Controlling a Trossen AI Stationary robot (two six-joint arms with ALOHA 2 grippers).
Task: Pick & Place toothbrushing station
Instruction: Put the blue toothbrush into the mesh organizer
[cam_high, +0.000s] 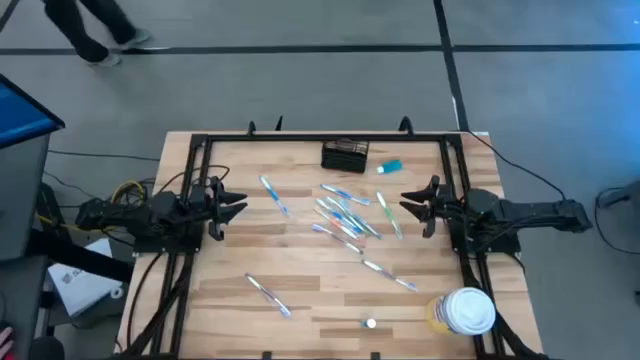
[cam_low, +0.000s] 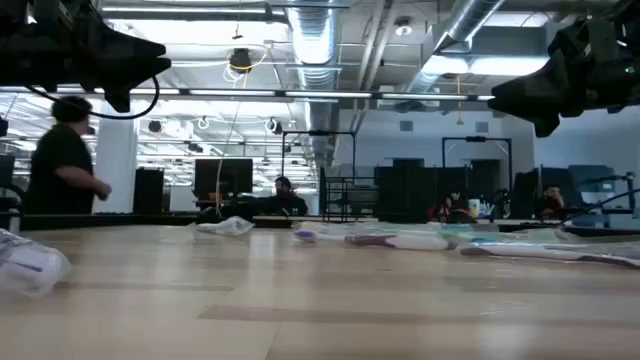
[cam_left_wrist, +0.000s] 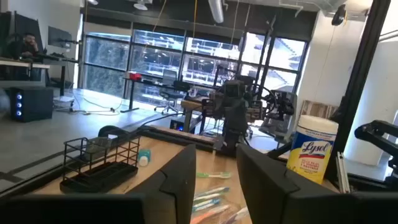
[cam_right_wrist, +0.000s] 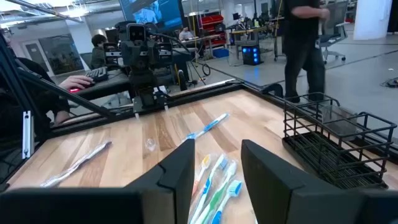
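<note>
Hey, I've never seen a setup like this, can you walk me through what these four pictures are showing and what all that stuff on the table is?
It is a robot with two dark arms at a wooden table. One picture looks straight down from above, one looks level across the tabletop, and two come from cameras on the arms' wrists.

From above, the left gripper waits at the table's left side and the right gripper at its right. Both hang above the wood with fingers open, holding nothing.

A small black wire-mesh holder box, the toothbrushing station, stands at the far edge with a small blue tube beside it. Loose toothbrushes lie mostly in a heap in the middle, with a few strays. A round white-lidded tub stands at the near right corner.

The room behind is an open workspace where a person shows.
</note>
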